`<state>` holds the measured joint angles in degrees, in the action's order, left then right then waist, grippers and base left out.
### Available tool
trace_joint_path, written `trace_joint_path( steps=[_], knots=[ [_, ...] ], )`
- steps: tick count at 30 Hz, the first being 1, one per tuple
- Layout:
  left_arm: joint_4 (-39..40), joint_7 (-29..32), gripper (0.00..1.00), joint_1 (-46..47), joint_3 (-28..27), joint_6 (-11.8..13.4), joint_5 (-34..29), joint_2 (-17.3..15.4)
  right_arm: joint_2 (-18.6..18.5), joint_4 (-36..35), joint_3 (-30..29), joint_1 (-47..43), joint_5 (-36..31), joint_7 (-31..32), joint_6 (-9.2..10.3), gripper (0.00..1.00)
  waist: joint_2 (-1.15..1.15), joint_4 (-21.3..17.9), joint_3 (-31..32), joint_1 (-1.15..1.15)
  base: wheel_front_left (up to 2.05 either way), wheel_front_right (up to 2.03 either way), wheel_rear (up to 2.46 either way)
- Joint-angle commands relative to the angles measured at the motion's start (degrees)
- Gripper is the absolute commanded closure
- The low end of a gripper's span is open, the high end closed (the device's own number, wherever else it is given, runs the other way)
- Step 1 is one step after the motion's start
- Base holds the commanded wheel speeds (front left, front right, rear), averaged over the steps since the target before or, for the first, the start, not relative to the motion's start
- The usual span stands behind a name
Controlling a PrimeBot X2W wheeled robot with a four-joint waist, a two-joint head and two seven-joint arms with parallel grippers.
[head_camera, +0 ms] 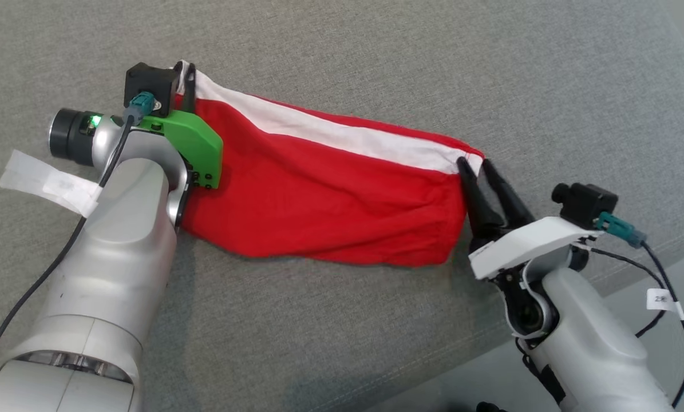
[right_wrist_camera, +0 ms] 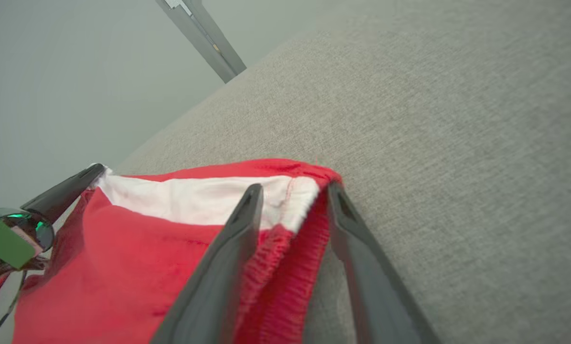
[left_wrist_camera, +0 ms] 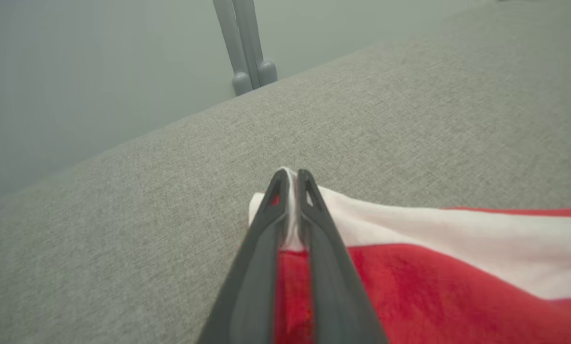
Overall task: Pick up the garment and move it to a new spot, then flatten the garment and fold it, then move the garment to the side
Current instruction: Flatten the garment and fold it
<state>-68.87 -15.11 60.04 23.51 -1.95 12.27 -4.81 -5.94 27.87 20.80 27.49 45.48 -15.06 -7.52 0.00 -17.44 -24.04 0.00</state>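
The right gripper (head_camera: 474, 163) stands with its two dark fingers apart, tips down at the near corner of the garment (head_camera: 330, 194). In the right wrist view the gripper (right_wrist_camera: 295, 191) has one finger lying over the red cloth and the other on bare upholstery just beside the hem, so the gathered corner sits between them unclamped. Behind this gripper, towards the robot, the grey cushion (head_camera: 376, 57) ends in a seamed edge, and pale floor (head_camera: 467, 377) lies below it; the wrist itself hangs over that edge.

Ahead of the fingers the garment (right_wrist_camera: 123, 258) stretches away as a long red panel with a white band along its far side, lying on the cushion with loose wrinkles in its lower half.

At its far end the left gripper (head_camera: 186, 71) is pressed together on the white band's corner. In the left wrist view its tips (left_wrist_camera: 292, 173) meet with a sliver of white cloth pinched between them, and the red cloth (left_wrist_camera: 457, 286) spreads off to one side.

Beyond both grippers the cushion runs on as bare grey weave. Past its far edge stand thin grey metal legs (left_wrist_camera: 247, 48) against a pale wall.
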Motion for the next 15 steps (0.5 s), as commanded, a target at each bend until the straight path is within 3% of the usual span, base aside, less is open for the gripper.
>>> trace_joint_path(
  steps=[1,8,15],
  knots=[
    [1.62,-0.05,0.0,-1.39,-0.33,0.24,0.51,0.04,-0.47,-0.53,-2.25,-0.97,-1.21,-0.15,0.06,0.0,0.0,1.14,0.9,0.0,0.0,0.0,0.0],
    [5.24,-0.06,0.0,-5.34,-1.16,-0.49,1.55,0.81,-1.9,-2.67,-9.82,-5.6,-9.37,-0.15,0.05,0.0,0.0,3.78,4.31,0.0,0.0,0.0,0.0],
    [3.15,-0.06,0.0,-9.17,-2.83,-2.5,4.36,1.17,-0.53,-5.1,-16.73,-9.68,-16.37,-0.15,0.04,0.0,0.0,5.3,6.64,0.0,0.0,0.0,0.0]
  ],
)
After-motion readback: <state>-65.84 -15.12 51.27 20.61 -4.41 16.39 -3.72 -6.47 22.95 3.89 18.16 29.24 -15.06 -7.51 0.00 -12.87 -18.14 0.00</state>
